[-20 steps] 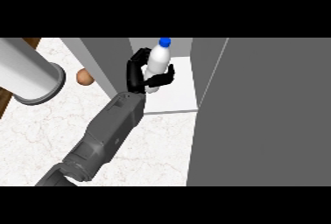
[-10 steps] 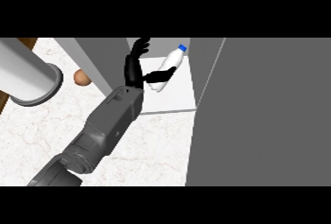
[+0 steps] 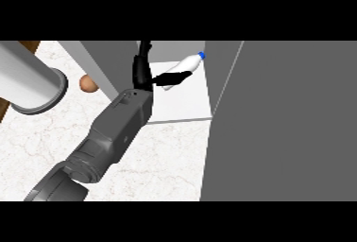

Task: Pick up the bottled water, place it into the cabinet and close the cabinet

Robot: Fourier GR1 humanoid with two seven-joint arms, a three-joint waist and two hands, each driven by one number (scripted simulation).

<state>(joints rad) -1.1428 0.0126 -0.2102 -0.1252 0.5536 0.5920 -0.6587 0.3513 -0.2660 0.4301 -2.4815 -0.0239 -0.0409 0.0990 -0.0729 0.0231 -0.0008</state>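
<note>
Left hand (image 3: 143, 75) is spread open with fingers straight, gripping nothing. Bottled water (image 3: 188, 66) leans tilted just past its thumb, inside the cabinet (image 3: 185, 101). Placing looks basically done to me. The door (image 3: 293, 123) to its right isn't closed yet.

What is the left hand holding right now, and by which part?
Nothing looks gripped: the left hand has straight fingers, clear of the tilted bottled water; only its thumb meets the bottle's bottom end.
</note>
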